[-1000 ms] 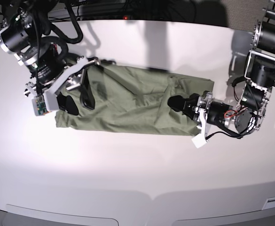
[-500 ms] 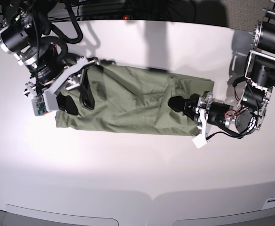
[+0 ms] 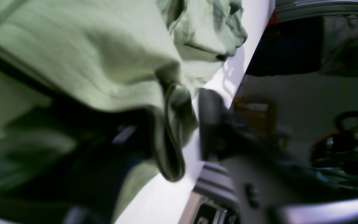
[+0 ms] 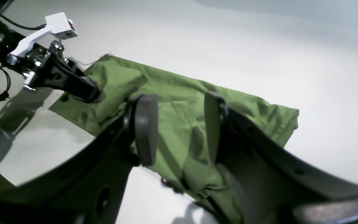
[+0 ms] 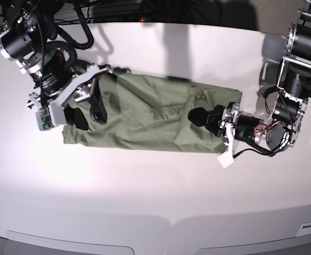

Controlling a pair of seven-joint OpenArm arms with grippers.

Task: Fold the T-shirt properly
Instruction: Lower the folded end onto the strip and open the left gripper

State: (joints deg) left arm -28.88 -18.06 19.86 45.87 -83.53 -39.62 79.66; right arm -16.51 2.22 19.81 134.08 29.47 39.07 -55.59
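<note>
While the right gripper hangs over the shirt's end with jaws parted and nothing between the pads, the left gripper sits low on the opposite end, fingers spread in bunched cloth; whether it grips any fabric I can't tell. The T-shirt lies as a long, wrinkled green band across the white table, between both arms.

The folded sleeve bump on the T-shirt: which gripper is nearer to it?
Left. The left gripper touches that bump on the T-shirt; the right gripper hovers over the opposite end.
</note>
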